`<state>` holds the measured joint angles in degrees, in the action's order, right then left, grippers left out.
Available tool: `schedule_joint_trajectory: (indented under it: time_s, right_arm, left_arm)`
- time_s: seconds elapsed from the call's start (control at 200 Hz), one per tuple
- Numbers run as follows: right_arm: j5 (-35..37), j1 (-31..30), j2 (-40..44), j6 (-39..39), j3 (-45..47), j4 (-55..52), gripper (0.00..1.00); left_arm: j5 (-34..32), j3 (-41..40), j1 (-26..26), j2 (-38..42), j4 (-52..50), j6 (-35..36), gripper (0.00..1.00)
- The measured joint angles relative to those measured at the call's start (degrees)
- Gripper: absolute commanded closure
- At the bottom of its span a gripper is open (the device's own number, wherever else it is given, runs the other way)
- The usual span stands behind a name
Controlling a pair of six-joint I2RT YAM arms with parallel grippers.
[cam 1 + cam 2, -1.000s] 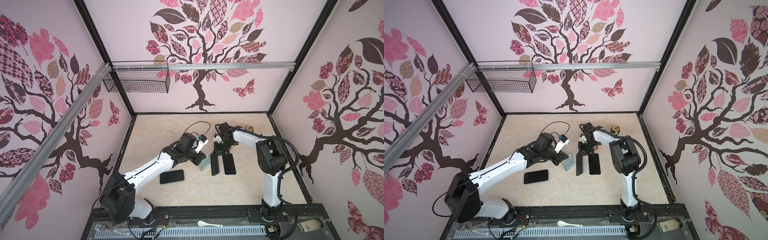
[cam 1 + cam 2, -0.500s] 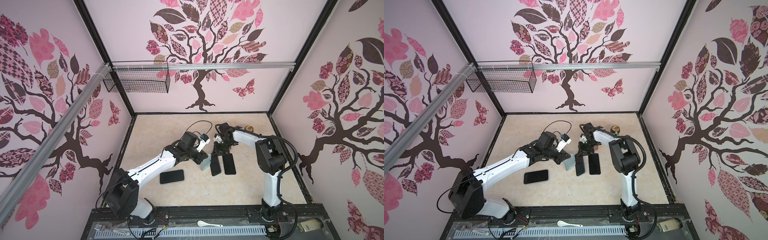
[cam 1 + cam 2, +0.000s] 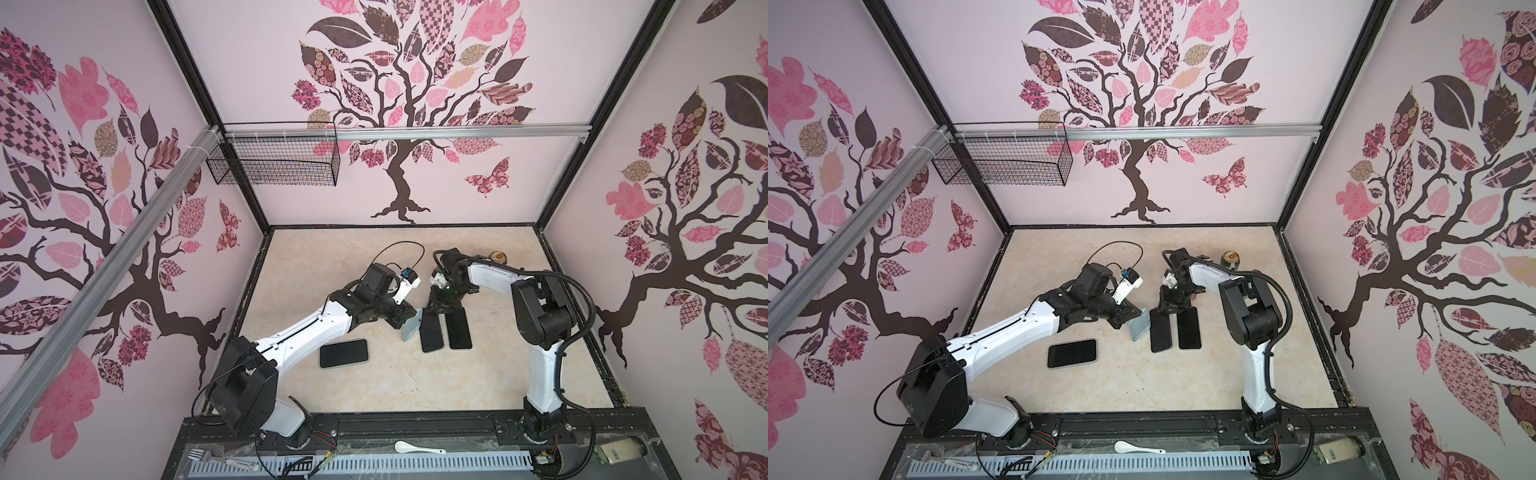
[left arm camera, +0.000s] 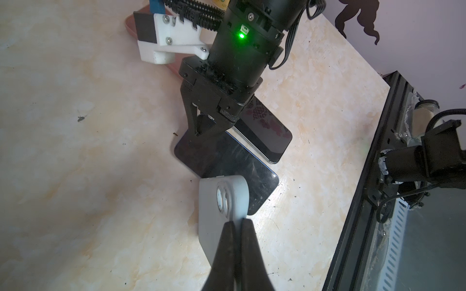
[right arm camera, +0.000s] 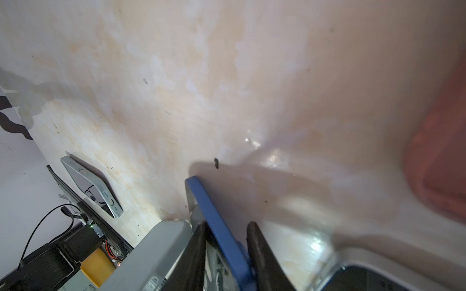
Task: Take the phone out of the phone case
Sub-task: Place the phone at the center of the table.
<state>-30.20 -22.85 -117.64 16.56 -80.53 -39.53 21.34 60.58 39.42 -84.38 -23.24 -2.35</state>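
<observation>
Nearest, on the front rail (image 3: 457, 424), lie a fork (image 3: 198, 455), a white spoon (image 3: 419, 448) and a jar (image 3: 621, 451) on its side with something pale inside. Past them, on the table (image 3: 374, 399), a lone phone (image 3: 344, 353) lies flat and crosswise, screen up, well apart from the others.

Next comes the grey phone case (image 4: 219, 201). The left gripper (image 4: 237, 223) is clamped tight on one long edge and holds the case tipped up on its side. The camera hole is at the end away from the fingers, and the case's long axis runs roughly near to far.

The phone (image 4: 227, 161), blue-rimmed, is out of the case and lies just to its right, screen up. Whether the two touch I cannot tell. The phone's long axis runs near to far, with the near end toward the rail and the far end under the right gripper (image 4: 199, 133). Those jaws stand a little apart with the blue rim between them, and I cannot tell whether they pinch it.

A silver-rimmed phone (image 3: 459, 330) lies just beside the phone's right side, parallel to it, hemming it in there.

Farther back, a flat reddish thing (image 4: 131, 22) lies partly hidden under the right wrist. A can (image 3: 497, 256) stands upright toward the far right. A wire basket (image 3: 274, 166) hangs on the back wall's rail.
</observation>
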Motion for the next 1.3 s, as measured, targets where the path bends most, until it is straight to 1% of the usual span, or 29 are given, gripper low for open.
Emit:
schedule_joint_trajectory:
  time_s: [0.175,0.27,0.49,0.715,0.945,1.3]
  right_arm:
    - [-0.33,0.07,0.02,0.11,0.79,0.52,0.66]
    - [0.2,0.07,0.02,0.22,0.79,0.5,0.61]
    - [1.09,0.0,0.17,0.26,0.76,0.52,0.6]
    - [2.16,0.0,0.42,0.28,0.63,0.5,0.55]
    - [5.03,-0.04,1.01,0.33,0.63,0.33,0.53]
    - [9.44,-0.11,2.05,0.35,0.68,-0.5,0.53]
  left_arm:
    - [0.17,0.0,0.0,0.0,-0.02,0.22,1.0]
    - [0.2,0.0,0.0,0.0,-0.02,0.26,1.0]
    - [0.48,0.0,0.0,0.0,-0.04,0.37,1.0]
    - [0.66,0.0,0.0,0.0,-0.09,0.39,1.0]
    - [0.81,0.0,0.0,0.0,-0.2,0.42,1.0]
    - [0.79,0.0,0.0,0.17,-0.35,0.39,1.0]
